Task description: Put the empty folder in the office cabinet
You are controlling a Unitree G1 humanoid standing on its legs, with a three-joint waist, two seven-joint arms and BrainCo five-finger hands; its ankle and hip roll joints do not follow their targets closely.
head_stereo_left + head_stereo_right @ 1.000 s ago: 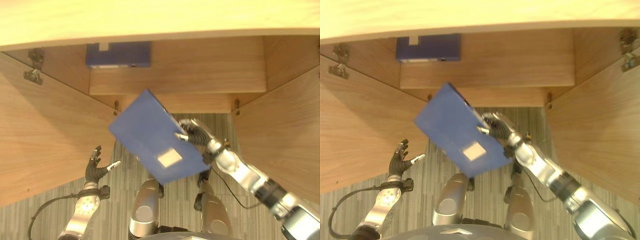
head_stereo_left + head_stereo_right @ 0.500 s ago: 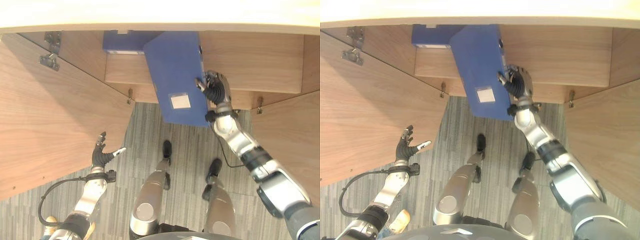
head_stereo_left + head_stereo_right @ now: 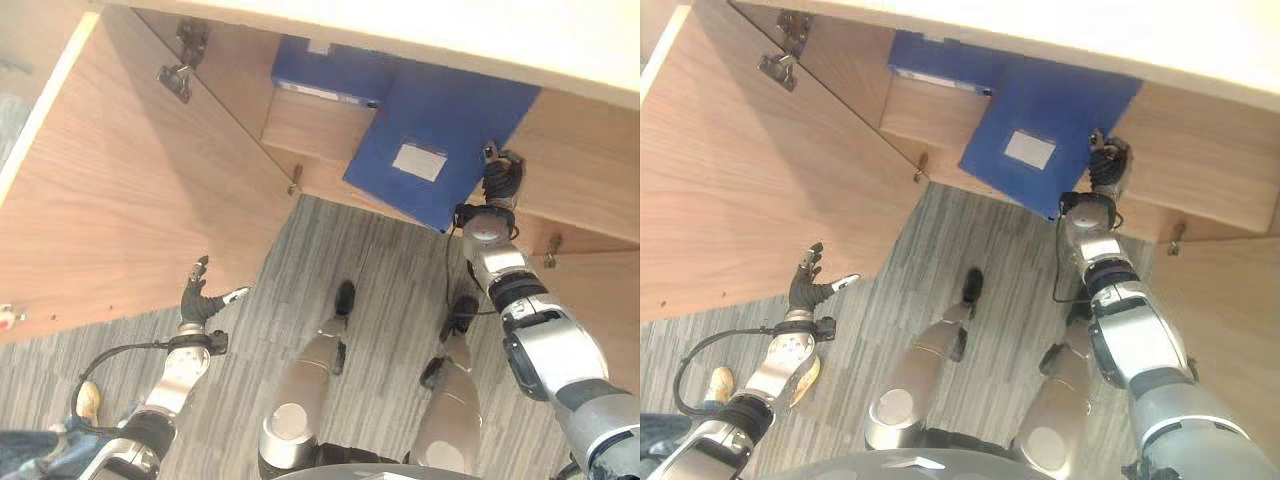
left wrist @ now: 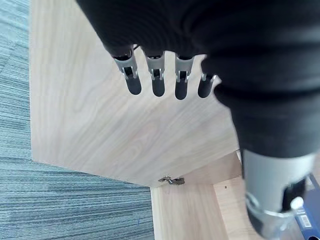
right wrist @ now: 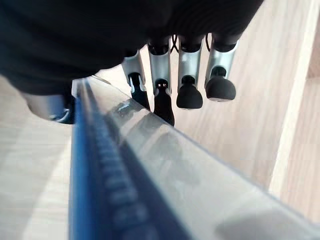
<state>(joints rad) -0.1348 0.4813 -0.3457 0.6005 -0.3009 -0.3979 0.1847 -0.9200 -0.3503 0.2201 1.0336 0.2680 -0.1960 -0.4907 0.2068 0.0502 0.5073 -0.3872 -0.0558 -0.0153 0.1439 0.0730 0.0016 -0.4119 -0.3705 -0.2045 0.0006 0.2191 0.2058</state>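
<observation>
From the left eye view, the blue folder [image 3: 440, 150] sits tilted in the mouth of the office cabinet [image 3: 590, 150], its far end up under the cabinet's pale top edge and its near corner hanging out over the striped grey carpet [image 3: 380, 270]. A pale label [image 3: 418, 161] shows on its broad face. The right hand [image 3: 500, 182] is at the folder's right edge, against its lower corner, fingers pointing up into the cabinet. A second blue folder [image 3: 325, 72] lies further back inside, to the left. The open left cabinet door [image 3: 130, 200] swings wide, with a metal hinge [image 3: 178, 72] near its top. The left hand [image 3: 203, 300] is low and well apart from the folder, in front of that door, fingers spread and holding nothing.

The right eye view shows the same layout: the folder [image 3: 1050, 140] propped at the cabinet opening with the right hand [image 3: 1106, 172] at its edge, and the left hand [image 3: 812, 288] free near the door.

In the left wrist view, the left hand's fingers [image 4: 157, 80] hang straight and relaxed over the wooden door panel [image 4: 100, 125], with nothing between them.

In the right wrist view, the folder's blue edge [image 5: 95, 185] runs close under the hand. The fingers [image 5: 190, 90] reach down one side of it, curled in toward it, and the thumb [image 5: 52, 107] sits on the other, so the folder is pinched between them.
</observation>
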